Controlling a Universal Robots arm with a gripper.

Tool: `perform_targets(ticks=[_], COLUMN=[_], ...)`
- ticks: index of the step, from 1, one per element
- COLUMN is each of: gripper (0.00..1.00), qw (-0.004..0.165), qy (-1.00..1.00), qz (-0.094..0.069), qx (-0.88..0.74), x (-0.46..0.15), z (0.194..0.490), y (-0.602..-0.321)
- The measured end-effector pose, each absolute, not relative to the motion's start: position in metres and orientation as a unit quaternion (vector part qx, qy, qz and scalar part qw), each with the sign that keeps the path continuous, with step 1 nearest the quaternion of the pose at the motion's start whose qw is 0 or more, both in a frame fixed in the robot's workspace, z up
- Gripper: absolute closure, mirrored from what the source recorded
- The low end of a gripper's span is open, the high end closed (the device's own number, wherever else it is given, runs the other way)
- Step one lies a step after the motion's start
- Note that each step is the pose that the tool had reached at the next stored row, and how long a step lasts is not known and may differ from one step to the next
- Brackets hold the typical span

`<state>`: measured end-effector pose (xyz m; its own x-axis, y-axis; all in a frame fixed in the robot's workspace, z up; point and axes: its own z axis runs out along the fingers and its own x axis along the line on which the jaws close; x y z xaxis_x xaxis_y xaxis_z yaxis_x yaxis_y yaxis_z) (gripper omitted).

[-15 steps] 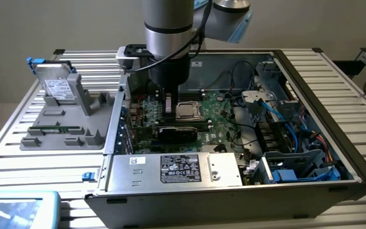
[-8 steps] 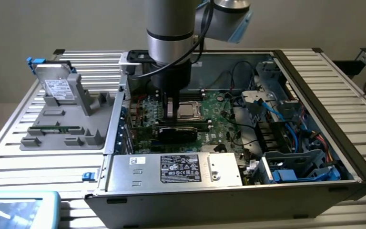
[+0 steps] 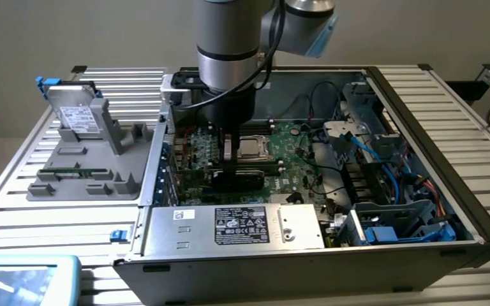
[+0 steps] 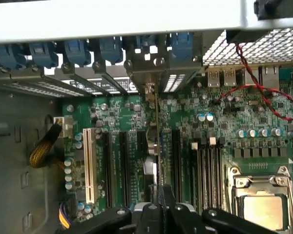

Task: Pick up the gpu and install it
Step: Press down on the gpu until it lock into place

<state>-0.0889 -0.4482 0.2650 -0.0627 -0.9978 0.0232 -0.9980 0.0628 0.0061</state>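
Green gpu (image 4: 156, 146) edge-on, clamped in gripper (image 4: 162, 207) jaws, upright over motherboard (image 4: 244, 122) slots.

Exterior view looks down from afar; wrist view hovers close over the shared motherboard (image 3: 279, 162).

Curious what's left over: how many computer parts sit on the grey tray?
2: a silver hard drive propped at the far end of the tray, a green memory stick lying nearer the camera. Smaller ones could be hidden.
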Motion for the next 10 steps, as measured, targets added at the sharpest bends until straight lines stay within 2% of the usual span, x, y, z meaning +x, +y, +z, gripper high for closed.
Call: perform_targets(ticks=[6, 10], gripper=[0.88, 0.88], qw=[0.012, 0.015], qy=[-0.729, -0.729], qz=[0.005, 0.002], qx=[0.685, 0.685], x=[-0.092, -0.094], z=[0.289, 0.294], y=[-0.448, -0.448])
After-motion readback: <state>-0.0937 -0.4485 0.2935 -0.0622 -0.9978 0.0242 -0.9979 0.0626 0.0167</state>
